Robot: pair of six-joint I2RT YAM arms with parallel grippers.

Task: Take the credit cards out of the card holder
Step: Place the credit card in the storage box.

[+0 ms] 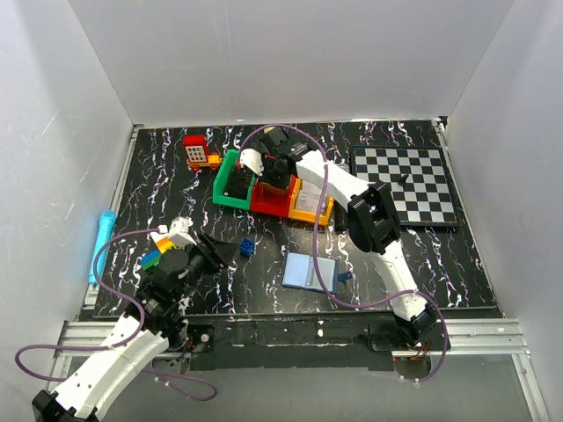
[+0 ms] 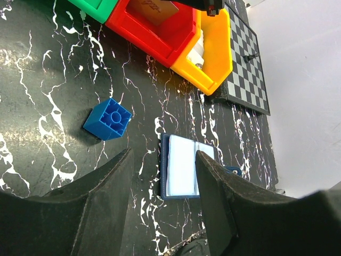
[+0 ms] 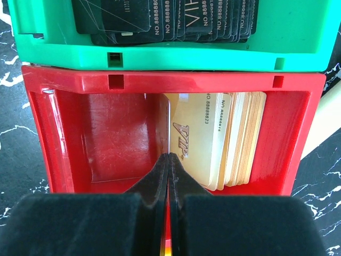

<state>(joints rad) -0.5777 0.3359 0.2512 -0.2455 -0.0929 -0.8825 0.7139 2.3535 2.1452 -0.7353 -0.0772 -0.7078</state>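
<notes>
The right claw (image 1: 266, 173) (image 3: 168, 157) hangs over the far middle of the table. Its two black fingers are pressed together, pinching a thin card (image 3: 169, 128) that shows only edge-on. It is directly above the red plastic bin (image 1: 268, 204) (image 3: 160, 82), which holds a leaning stack of gold plastic cards (image 3: 234, 138). Touching the red bin on its left is a green plastic bin (image 1: 230, 180) (image 3: 160, 58) full of black plastic cards (image 3: 160, 21), and on its right is an orange-yellow plastic bin (image 1: 308, 211) (image 2: 213, 58).

The left claw (image 1: 220, 253) (image 2: 165, 160) is about half open and holds nothing. It is raised above the table towards the near left corner.

The navy-blue folding card holder (image 1: 310, 271) (image 2: 184, 173) lies opened flat by the middle of the near edge, with its lighter blue-grey inside facing up. It is apart from both claws. A small blue plastic toy block (image 1: 247, 247) (image 2: 107, 118) sits near it on the left. A flat black-and-white chequered board (image 1: 405, 185) (image 2: 245, 69) lies towards the far right corner.
</notes>
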